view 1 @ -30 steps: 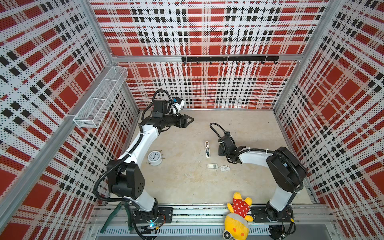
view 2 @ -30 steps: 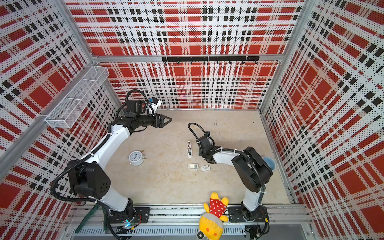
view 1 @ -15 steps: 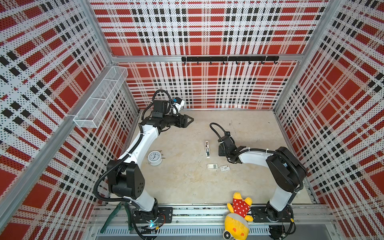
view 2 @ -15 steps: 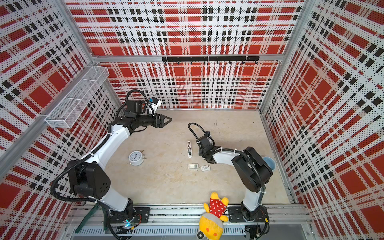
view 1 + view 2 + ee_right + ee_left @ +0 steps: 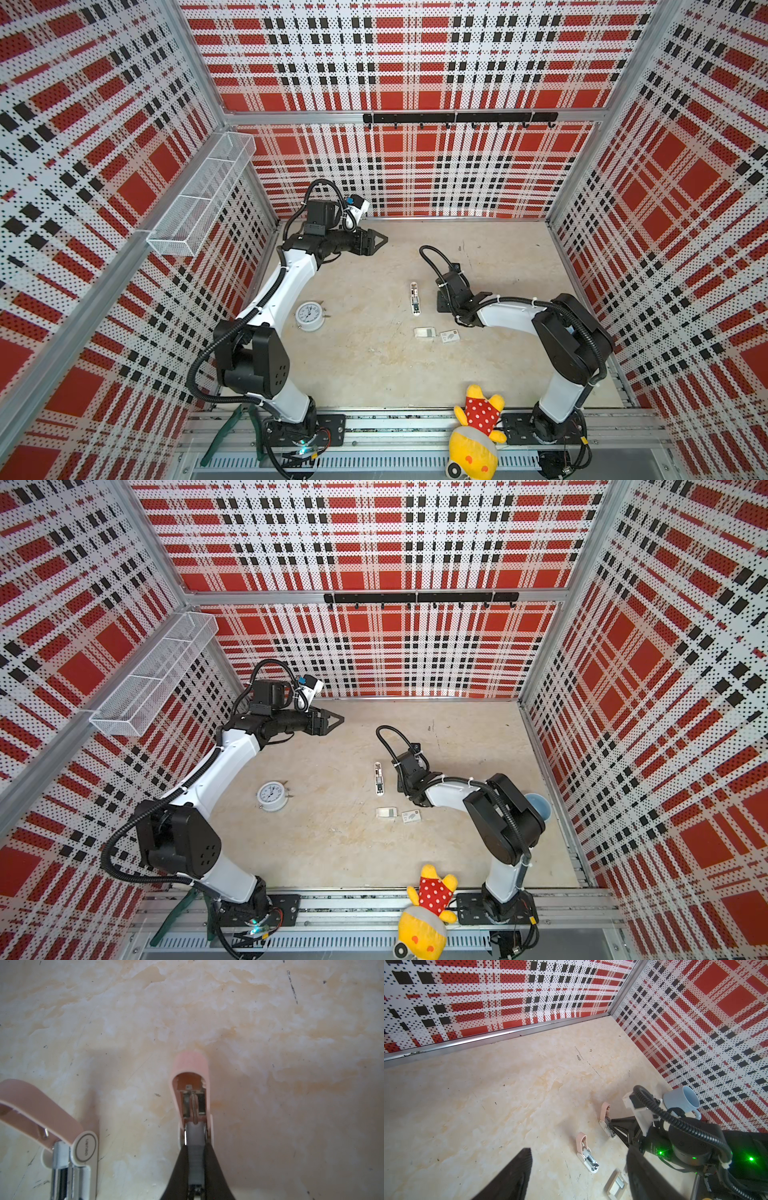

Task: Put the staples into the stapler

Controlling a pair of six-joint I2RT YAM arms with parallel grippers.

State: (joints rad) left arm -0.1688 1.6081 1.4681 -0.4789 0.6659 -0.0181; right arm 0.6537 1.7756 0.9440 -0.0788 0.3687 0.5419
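Two pink staplers lie hinged open on the table. My right gripper [image 5: 195, 1146] is shut on a grey strip of staples [image 5: 195, 1159] and holds it in line over the metal channel of one stapler [image 5: 192, 1088]. The same stapler [image 5: 606, 1119] shows in the left wrist view with the right gripper's fingers [image 5: 618, 1124] at it. The other stapler [image 5: 414, 297] lies just to its left. The small staple box's tray [image 5: 424, 332] and sleeve [image 5: 449, 336] sit nearer the front. My left gripper [image 5: 383, 240] hangs open and empty, high near the back left.
A white alarm clock [image 5: 309, 316] stands at the left of the table. A blue mug [image 5: 538, 806] sits by the right wall behind the right arm. A yellow plush toy [image 5: 478, 432] lies on the front rail. A wire basket [image 5: 199, 199] hangs on the left wall.
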